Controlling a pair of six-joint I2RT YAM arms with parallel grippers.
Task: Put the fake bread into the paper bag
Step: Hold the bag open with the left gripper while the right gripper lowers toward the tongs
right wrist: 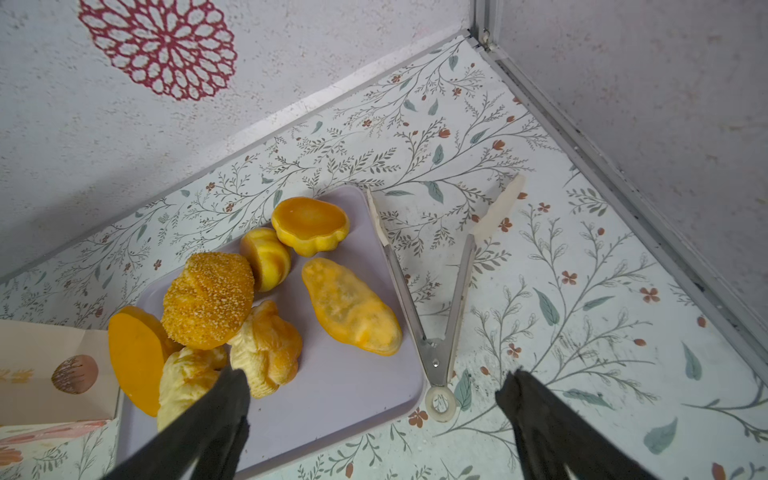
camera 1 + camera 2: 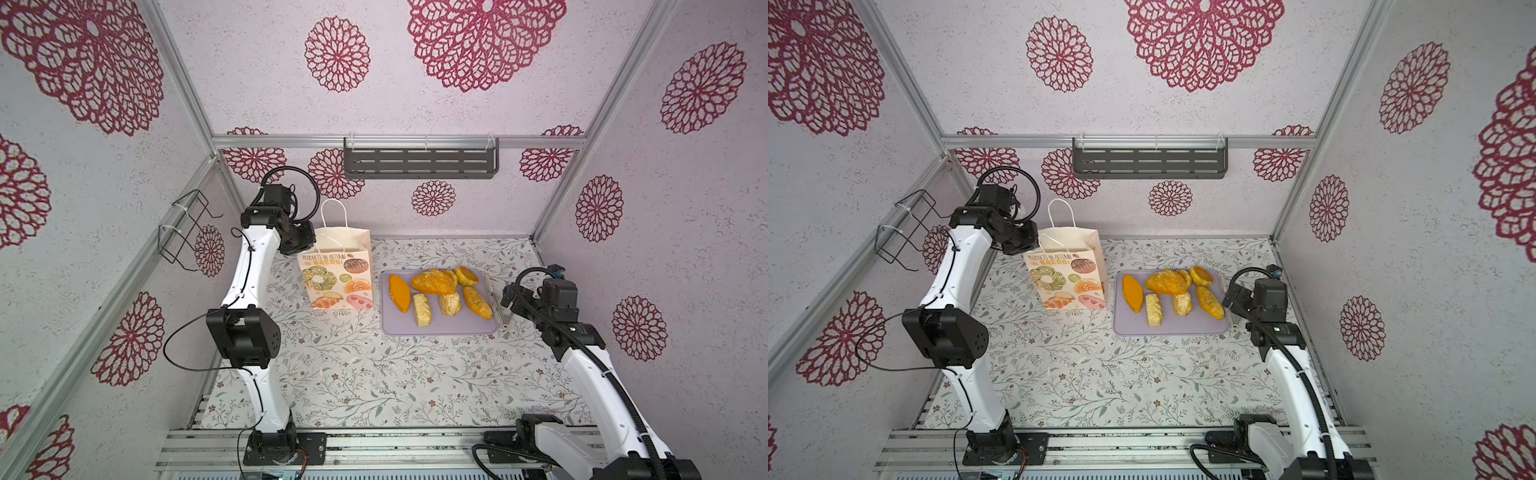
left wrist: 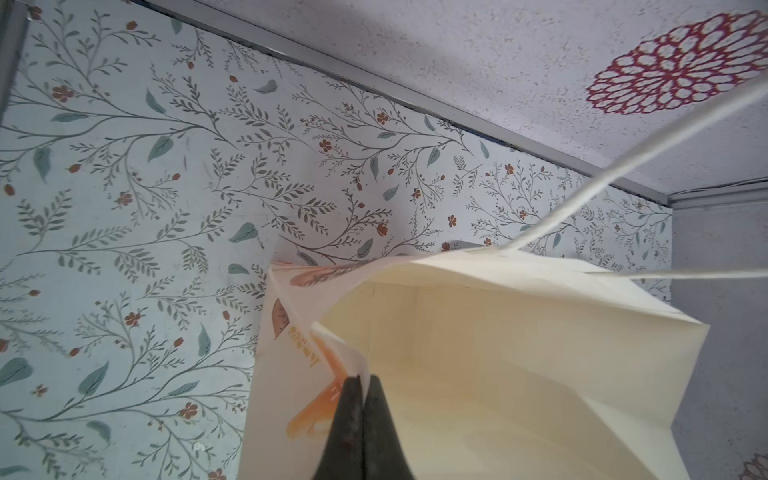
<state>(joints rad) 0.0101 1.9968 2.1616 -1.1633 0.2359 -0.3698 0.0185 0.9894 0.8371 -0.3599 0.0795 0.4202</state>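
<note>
The left gripper (image 3: pixel 362 384) shows its fingers only in the left wrist view, where they are clamped together on a fold of the paper bag (image 2: pixel 336 274) at its rim; in both top views the wrist hides them. The bag stands upright on the surface (image 2: pixel 353 374) with its mouth open. Its floor is cut off at the edge of the wrist view, and one white handle (image 2: pixel 332 216) stands up behind. Just beside it to the right lies the lilac tray (image 2: pixel 440 326), carrying all the fake bread (image 2: pixel 432 281), seven pieces. A small round bun (image 1: pixel 266 259) is half hidden behind the seeded loaf, and in the right wrist view a finger covers part of a pale loaf (image 1: pixel 187 382). Metal tongs (image 1: pixel 435 353) lie along the tray's right edge, partly blocked by the arm in both top views. The right gripper (image 1: pixel 376 376) hovers over that edge, its fingers spread wide and holding nothing.
</note>
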